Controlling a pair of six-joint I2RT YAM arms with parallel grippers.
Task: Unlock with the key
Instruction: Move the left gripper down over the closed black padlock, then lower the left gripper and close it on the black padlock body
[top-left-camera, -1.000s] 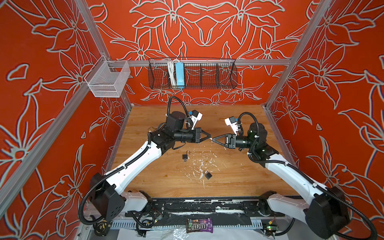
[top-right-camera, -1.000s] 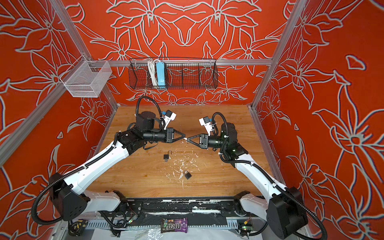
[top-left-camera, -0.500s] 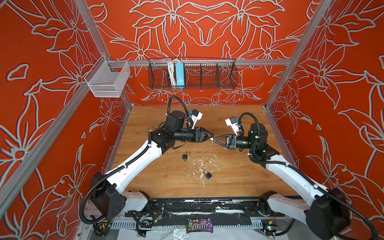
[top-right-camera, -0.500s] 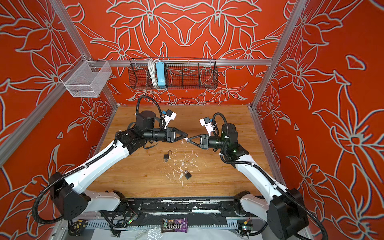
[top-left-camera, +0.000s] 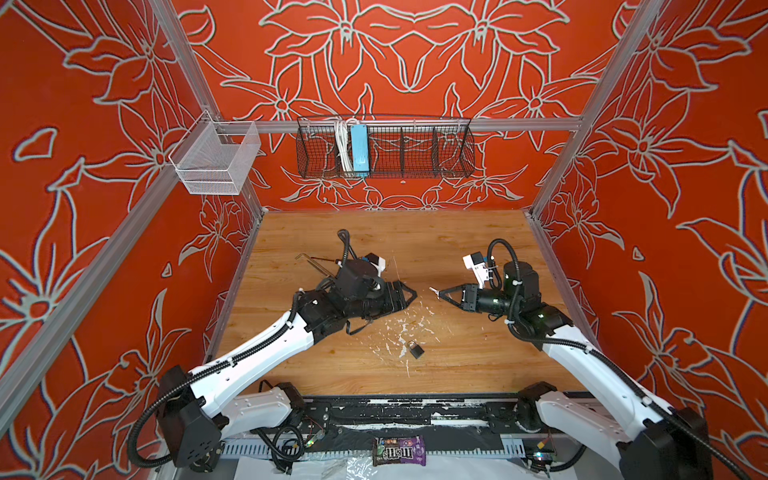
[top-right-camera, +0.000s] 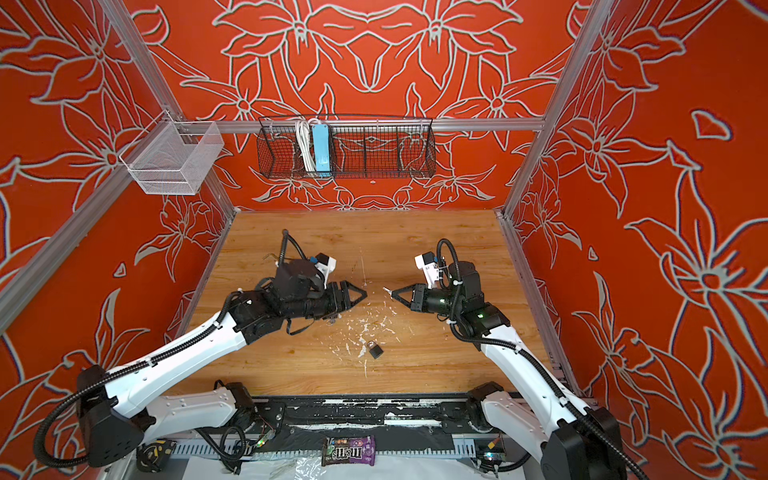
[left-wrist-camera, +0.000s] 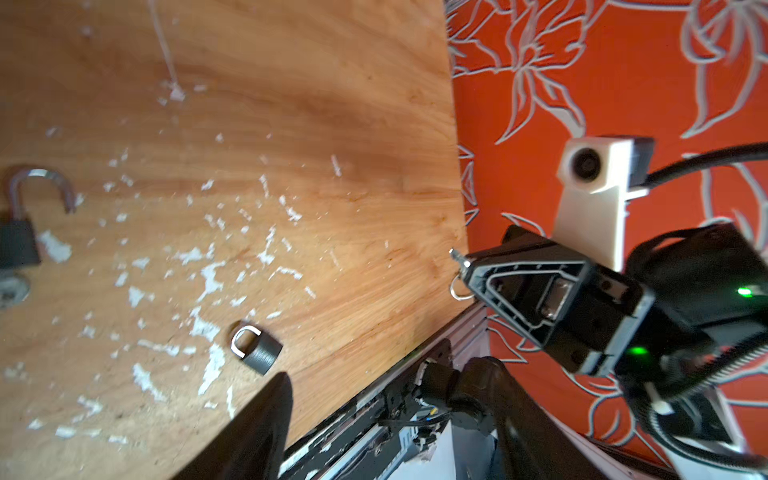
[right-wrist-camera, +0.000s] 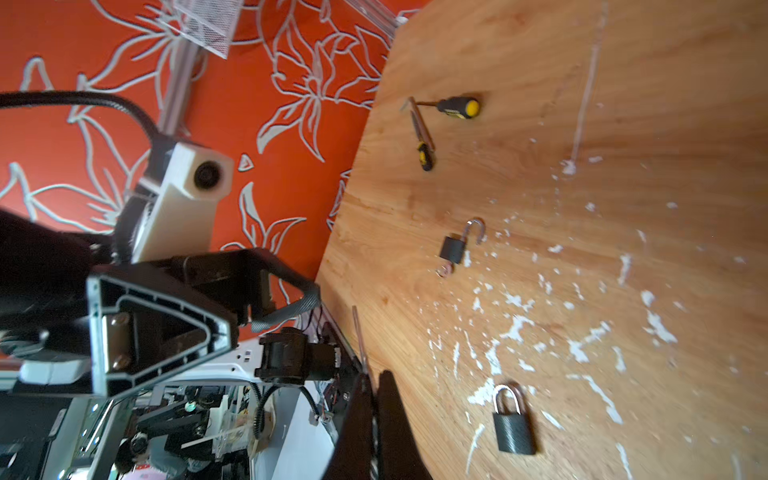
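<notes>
In air, right gripper clenched on key, its ring dangling, beyond closed padlock and slightly right of it. The left gripper is released and empty, jaws apart, beyond-left of closed padlock, facing the key. That padlock lies flat on table among white flecks. The open padlock, shackle swung out, lies apart from closed padlock, toward left arm.

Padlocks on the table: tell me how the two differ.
The open padlock has its shackle swung out; the closed padlock has its shackle seated. The open padlock has a metal piece, likely a key, at its base; the closed padlock has none. Both are small, dark-bodied, lying flat on the table.
</notes>
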